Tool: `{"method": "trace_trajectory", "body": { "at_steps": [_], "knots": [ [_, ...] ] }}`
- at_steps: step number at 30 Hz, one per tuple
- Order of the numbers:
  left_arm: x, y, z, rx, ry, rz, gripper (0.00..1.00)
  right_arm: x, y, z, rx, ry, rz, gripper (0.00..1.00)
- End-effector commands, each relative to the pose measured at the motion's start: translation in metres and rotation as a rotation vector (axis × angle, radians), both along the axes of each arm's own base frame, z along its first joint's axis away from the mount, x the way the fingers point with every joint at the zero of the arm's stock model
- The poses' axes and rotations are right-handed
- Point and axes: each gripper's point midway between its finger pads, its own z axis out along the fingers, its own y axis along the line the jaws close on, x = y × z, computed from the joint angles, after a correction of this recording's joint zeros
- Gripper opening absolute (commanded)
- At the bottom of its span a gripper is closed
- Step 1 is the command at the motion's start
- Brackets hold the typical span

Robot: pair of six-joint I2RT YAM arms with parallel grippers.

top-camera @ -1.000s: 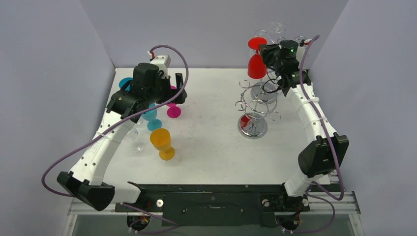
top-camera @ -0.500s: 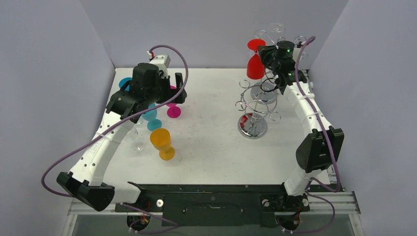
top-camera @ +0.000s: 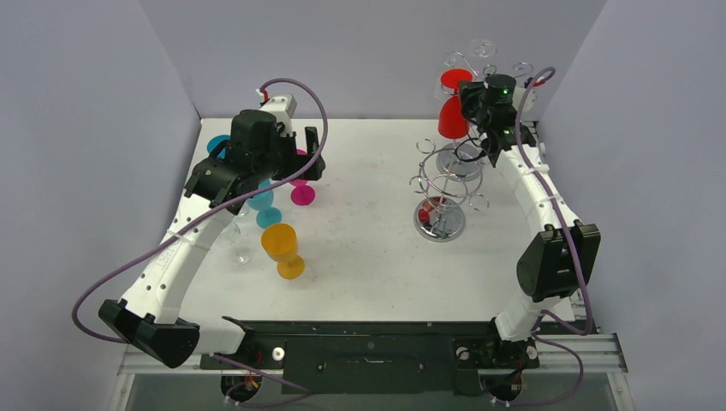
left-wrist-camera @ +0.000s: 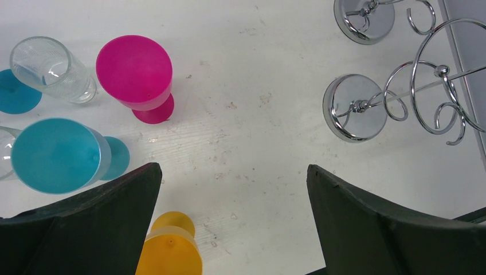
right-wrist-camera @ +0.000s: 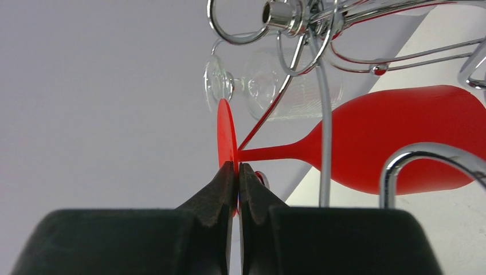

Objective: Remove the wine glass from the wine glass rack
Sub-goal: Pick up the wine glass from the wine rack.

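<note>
Your right hand (right-wrist-camera: 235, 167) is pinched shut on the foot of the red wine glass (right-wrist-camera: 401, 143), which sits high on the rack (right-wrist-camera: 281, 12); your left hand (left-wrist-camera: 232, 169) hangs wide open over the counter (left-wrist-camera: 258, 86).

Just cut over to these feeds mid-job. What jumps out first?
The red wine glass hangs foot-up at the top of the chrome rack at the far right. The right gripper is pinched shut on the edge of its foot. On the left side, the left gripper hangs wide open above a cluster of glasses, among them a pink glass, a teal glass and an orange glass.
</note>
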Motion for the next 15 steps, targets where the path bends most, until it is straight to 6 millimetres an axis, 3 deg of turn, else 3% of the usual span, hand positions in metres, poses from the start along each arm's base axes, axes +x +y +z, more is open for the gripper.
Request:
{"method": "trace_trajectory", "body": {
  "at_steps": [1, 15],
  "knots": [
    [0.000, 0.001, 0.019, -0.029, -0.061, 0.006, 0.96, -0.017, -0.016, 0.050, 0.015, -0.129, -0.056, 0.00],
    [0.003, -0.004, 0.017, -0.043, -0.054, 0.002, 0.96, -0.045, -0.028, 0.060, 0.019, -0.150, -0.074, 0.00]
  ]
}}
